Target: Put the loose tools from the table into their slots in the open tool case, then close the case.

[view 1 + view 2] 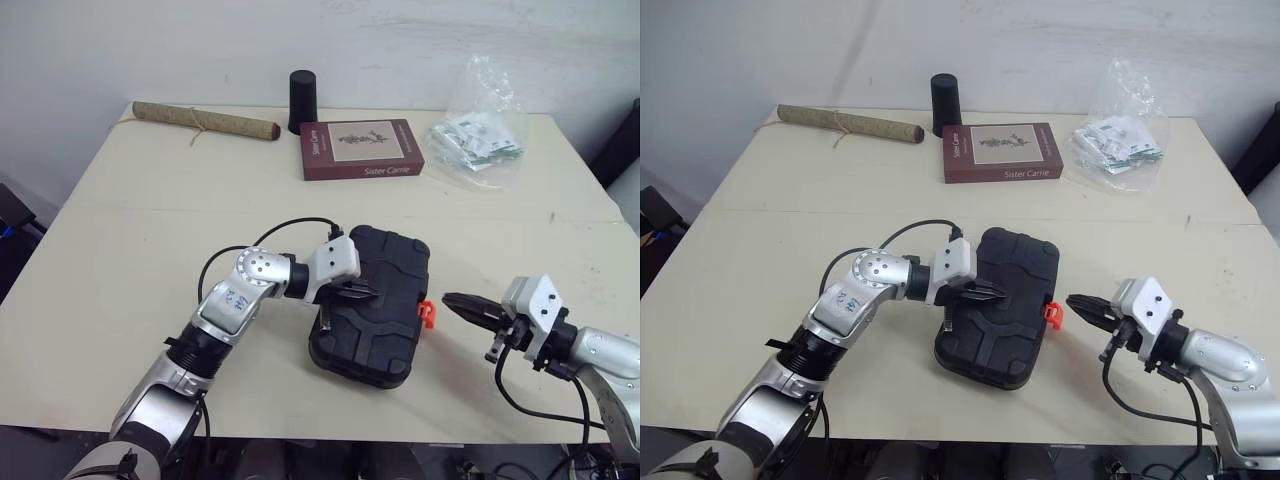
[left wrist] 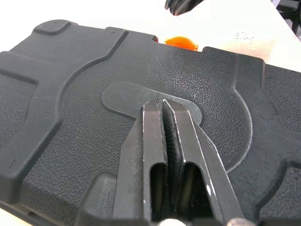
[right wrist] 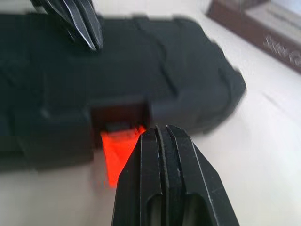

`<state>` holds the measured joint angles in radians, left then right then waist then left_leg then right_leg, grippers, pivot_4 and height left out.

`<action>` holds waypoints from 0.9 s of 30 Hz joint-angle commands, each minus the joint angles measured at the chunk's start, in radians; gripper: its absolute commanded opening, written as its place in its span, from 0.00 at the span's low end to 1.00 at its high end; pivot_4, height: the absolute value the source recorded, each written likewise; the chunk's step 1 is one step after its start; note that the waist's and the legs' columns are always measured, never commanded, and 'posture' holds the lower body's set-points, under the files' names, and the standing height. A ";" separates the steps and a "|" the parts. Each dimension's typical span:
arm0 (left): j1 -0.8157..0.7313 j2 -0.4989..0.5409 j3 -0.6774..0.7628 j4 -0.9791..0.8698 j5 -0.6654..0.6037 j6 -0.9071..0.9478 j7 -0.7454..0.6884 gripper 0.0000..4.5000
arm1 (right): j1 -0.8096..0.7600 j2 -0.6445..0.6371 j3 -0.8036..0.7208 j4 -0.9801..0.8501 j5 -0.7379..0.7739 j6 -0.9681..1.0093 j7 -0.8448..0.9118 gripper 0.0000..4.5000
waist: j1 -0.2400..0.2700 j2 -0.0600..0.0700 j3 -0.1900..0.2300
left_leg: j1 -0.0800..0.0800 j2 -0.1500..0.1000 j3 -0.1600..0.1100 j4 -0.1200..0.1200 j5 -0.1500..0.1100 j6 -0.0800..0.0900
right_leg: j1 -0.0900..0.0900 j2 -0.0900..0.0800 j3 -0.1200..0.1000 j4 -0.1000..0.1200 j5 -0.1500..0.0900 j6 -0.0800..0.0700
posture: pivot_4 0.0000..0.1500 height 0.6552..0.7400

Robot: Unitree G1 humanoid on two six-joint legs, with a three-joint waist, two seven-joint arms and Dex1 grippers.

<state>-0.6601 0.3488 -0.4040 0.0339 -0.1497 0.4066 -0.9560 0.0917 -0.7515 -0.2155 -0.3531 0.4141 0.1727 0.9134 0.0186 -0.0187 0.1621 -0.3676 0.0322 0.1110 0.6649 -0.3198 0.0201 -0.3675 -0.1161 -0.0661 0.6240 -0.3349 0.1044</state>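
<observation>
On the table the case is seen shut, its orange latch judged unfastened, the left gripper and right gripper both pinched together.

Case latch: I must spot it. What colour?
Orange; the latch shows best in right wrist view.

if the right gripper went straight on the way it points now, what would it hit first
Most likely the orange latch on the side of the closed tool case: the right gripper, fingers shut, aims at it across a short gap.
</observation>
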 commanded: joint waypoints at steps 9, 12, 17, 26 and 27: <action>0.041 0.033 -0.055 0.055 0.057 0.057 -0.010 0.02 | 0.003 -0.010 0.060 0.002 -0.076 0.009 -0.016 0.00 | 0.001 0.000 0.000 | 0.000 0.000 0.000 0.000 0.000 0.000 | 0.000 0.000 0.000 0.000 0.000 0.000 | 1.00 1.00; 0.041 0.034 -0.054 0.059 0.058 0.055 -0.009 0.02 | 0.042 -0.024 0.044 0.049 -0.099 -0.010 -0.003 0.00 | 0.002 0.000 0.000 | 0.000 0.000 0.000 0.000 0.000 0.000 | 0.000 0.000 -0.001 -0.001 0.000 0.000 | 1.00 1.00; 0.041 0.029 -0.058 0.059 0.058 0.059 -0.005 0.02 | 0.086 -0.013 0.043 0.105 -0.104 -0.036 0.002 0.00 | 0.001 0.001 -0.001 | 0.001 0.000 -0.001 0.000 0.000 0.000 | 0.002 0.000 -0.001 -0.002 0.000 0.000 | 1.00 1.00; 0.034 0.025 -0.065 0.070 0.061 0.064 -0.008 0.02 | 0.039 0.047 0.107 0.200 -0.133 -0.085 0.004 0.00 | -0.001 0.001 -0.001 | 0.001 0.000 -0.002 -0.001 0.000 0.000 | 0.002 0.000 -0.002 -0.002 0.000 0.000 | 1.00 1.00; 0.032 0.025 -0.068 0.075 0.065 0.067 -0.006 0.02 | 0.016 0.063 0.116 0.213 -0.129 -0.091 0.002 0.00 | -0.002 0.001 -0.001 | 0.001 0.000 -0.002 0.000 0.000 0.000 | 0.003 -0.001 -0.002 -0.002 0.000 0.000 | 1.00 1.00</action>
<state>-0.6635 0.3545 -0.4087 0.0380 -0.1497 0.4104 -0.9603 0.1370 -0.7069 -0.1109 -0.1495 0.2799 0.1063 0.9197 0.0162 -0.0175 0.1611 -0.3660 0.0323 0.1089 0.6644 -0.3203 0.0198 -0.3640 -0.1166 -0.0681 0.6216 -0.3351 0.1040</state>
